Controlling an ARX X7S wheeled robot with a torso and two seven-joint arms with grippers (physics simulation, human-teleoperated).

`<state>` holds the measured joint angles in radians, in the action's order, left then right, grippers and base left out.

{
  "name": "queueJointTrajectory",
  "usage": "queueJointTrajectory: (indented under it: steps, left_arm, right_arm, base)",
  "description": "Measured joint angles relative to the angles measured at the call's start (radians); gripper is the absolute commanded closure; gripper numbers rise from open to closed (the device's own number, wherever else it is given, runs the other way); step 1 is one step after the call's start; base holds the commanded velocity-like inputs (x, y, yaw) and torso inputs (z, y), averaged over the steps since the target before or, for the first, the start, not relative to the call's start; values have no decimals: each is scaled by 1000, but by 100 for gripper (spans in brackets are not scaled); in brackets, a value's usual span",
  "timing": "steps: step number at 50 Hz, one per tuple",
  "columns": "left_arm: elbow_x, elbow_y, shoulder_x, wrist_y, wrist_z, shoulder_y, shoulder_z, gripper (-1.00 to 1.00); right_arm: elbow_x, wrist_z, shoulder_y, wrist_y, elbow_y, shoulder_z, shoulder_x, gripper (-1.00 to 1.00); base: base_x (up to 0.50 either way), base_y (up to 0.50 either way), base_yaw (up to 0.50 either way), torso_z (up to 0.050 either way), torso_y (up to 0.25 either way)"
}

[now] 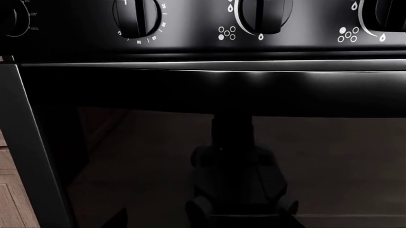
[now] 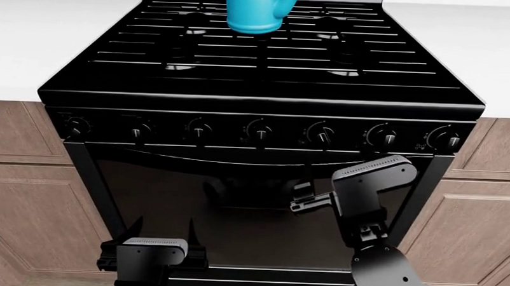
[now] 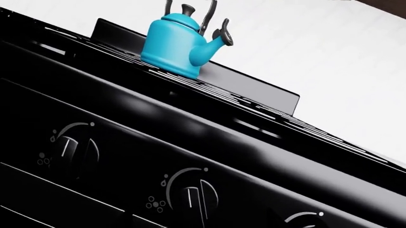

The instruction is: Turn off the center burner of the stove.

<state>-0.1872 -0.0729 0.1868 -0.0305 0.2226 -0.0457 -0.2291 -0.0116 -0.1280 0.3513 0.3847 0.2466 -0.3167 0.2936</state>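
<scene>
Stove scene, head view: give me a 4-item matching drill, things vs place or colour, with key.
Things:
1. kettle
2. knobs
3. right gripper
4. left gripper

Places/colours:
A. low, in front of the oven door's bottom edge
B. row across the stove's front panel
C. blue, on the back grates
D. raised, just below the knob row

Pairs: 1-C, 2-B, 3-D, 4-A

Glossy black stove [image 2: 266, 86] with glass door, smooth blue enamel-like kettle [image 2: 255, 12], matt wood-grain cabinets [image 2: 28, 199].
</scene>
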Motion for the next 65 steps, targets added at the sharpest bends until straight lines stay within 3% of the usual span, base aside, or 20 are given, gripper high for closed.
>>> queueJointTrajectory:
  steps: [65]
  left_arm:
    - [-31,-33,13,16,34,-27,-22,-100]
  right_arm:
    - [-77,55,183,102,-176,-132,28,-100]
  base:
    - [0,0,0,0,0]
